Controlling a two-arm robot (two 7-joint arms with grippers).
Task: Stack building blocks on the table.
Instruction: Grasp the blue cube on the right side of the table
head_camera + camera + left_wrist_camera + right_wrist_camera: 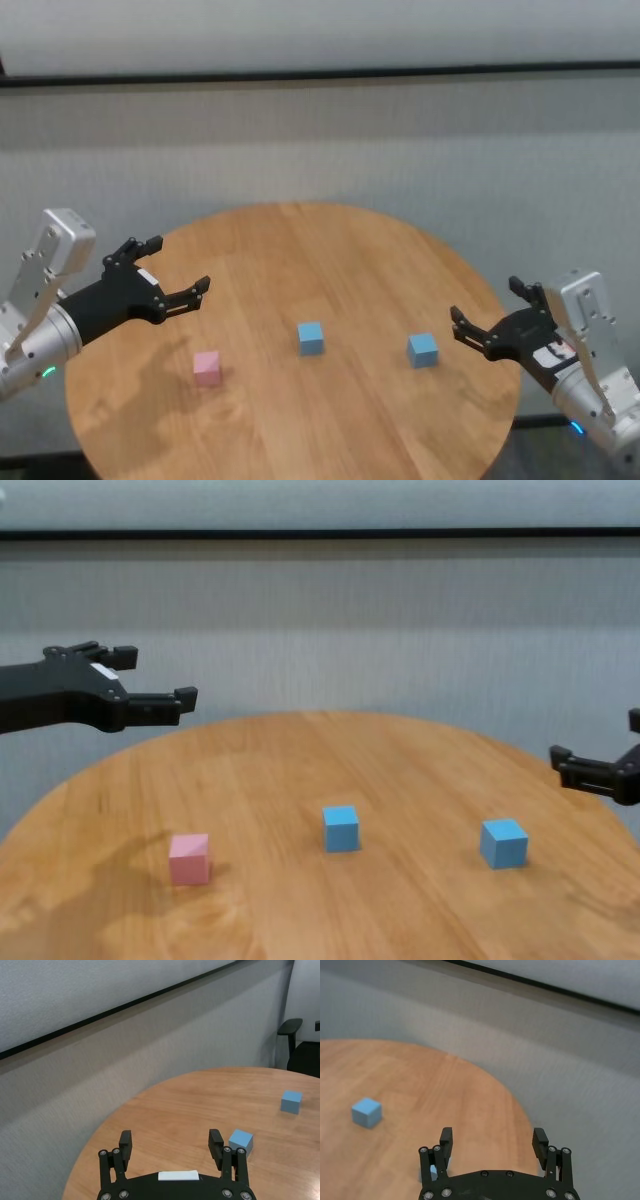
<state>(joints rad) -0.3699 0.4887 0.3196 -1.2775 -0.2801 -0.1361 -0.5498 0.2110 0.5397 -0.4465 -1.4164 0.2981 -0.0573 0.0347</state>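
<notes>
A light brown wood-plank grain is shown on the table (300, 250). One block (207, 367) is coloured pink, lower left of centre — two blocks (311, 338) (423, 350) are light blue. The grippers (170, 270) (485, 315) are seen as black, perhaps matte, on silver-grey arms.

Behind my work surface I see a grey textured wall (320, 140) filling the background. A thin black horizontal strip (320, 74) runs across the wall, and above the strip the surface is paler and smoother (320, 30). From my left wrist view, a black office chair (300, 1050) with an armrest stands at the far side, near a lighter wall corner (306, 990).
</notes>
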